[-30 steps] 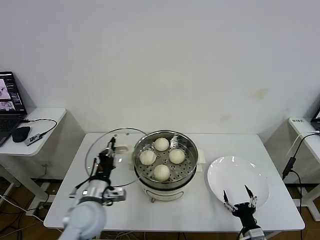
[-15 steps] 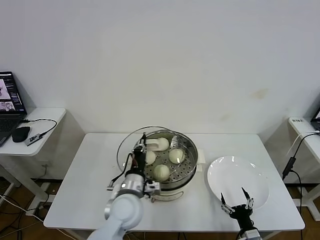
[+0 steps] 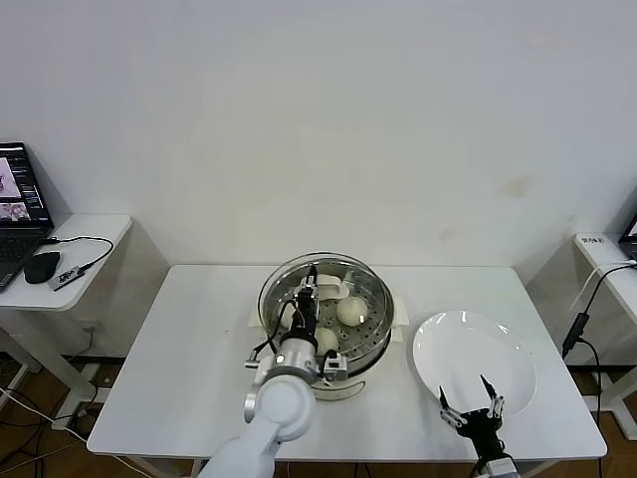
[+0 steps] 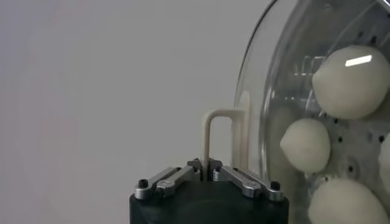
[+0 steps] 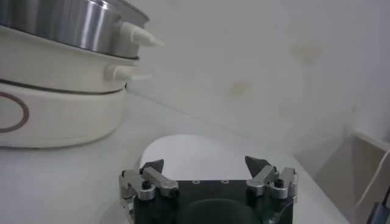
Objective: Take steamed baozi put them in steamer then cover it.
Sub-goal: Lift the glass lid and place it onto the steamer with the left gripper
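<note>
A: Change since the earlier head frames: the cover has travelled from the table's left side to sit over the steamer, carried by the left gripper.

B: Head view, surroundings?

A: White plate to the steamer's right on the table; right gripper parked at the plate's near edge, jaws spread wide, holding nothing. A side desk with a laptop and mouse stands far left. The left arm crosses in front of the steamer and hides part of the steamed baozi; two are plainly seen.

B: Left wrist view?

A: Jaws of the left gripper pinched tight on the cover's cream bar handle. Through the glass, baozi lie on the perforated tray; the lid rim is cut off by the frame.

B: Right wrist view?

A: Right gripper jaws apart over the plate; the steamer's base stands near.
</note>
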